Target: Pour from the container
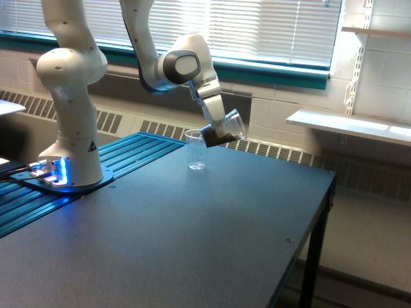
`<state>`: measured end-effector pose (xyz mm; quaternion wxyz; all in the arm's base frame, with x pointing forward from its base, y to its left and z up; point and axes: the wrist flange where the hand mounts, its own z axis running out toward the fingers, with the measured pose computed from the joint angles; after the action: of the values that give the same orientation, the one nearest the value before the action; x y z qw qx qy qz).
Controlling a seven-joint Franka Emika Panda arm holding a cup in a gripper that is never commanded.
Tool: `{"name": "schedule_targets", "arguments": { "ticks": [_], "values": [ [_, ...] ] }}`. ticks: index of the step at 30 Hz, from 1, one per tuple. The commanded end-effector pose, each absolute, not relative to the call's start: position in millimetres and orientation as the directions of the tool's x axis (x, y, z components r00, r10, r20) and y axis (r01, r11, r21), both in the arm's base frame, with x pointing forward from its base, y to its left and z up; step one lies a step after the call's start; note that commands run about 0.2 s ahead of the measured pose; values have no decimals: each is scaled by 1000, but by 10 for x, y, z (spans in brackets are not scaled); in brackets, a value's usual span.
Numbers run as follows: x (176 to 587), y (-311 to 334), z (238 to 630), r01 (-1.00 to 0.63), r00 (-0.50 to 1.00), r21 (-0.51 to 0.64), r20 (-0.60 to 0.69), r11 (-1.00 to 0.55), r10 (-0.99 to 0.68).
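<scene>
Exterior view shows the gripper (218, 128) clamping the container (226, 128), tilted beside the standing cup (196, 149); its dark contents could spill onto the table (192, 244) if the mouth misses the cup.

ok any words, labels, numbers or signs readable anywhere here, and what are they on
No text can be read.
Warning sticker: a small dark triangle on the arm's base column; a sign only, any lettering is too small to read.
Held cup: no marking visible.
Standing cup: nothing legible on it.
Table: no label visible.
</scene>
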<state>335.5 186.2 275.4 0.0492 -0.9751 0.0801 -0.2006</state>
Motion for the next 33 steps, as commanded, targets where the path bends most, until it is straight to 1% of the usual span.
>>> {"name": "schedule_targets", "arguments": {
  "ticks": [1,17,33],
  "values": [
    [3242,2018,2710,-75,922,-104,373,-992,-109],
    [2980,2071,2626,-65,933,-67,349,-996,-84],
    [2833,2193,2683,-30,934,-59,355,-998,-50]
  ]
}}
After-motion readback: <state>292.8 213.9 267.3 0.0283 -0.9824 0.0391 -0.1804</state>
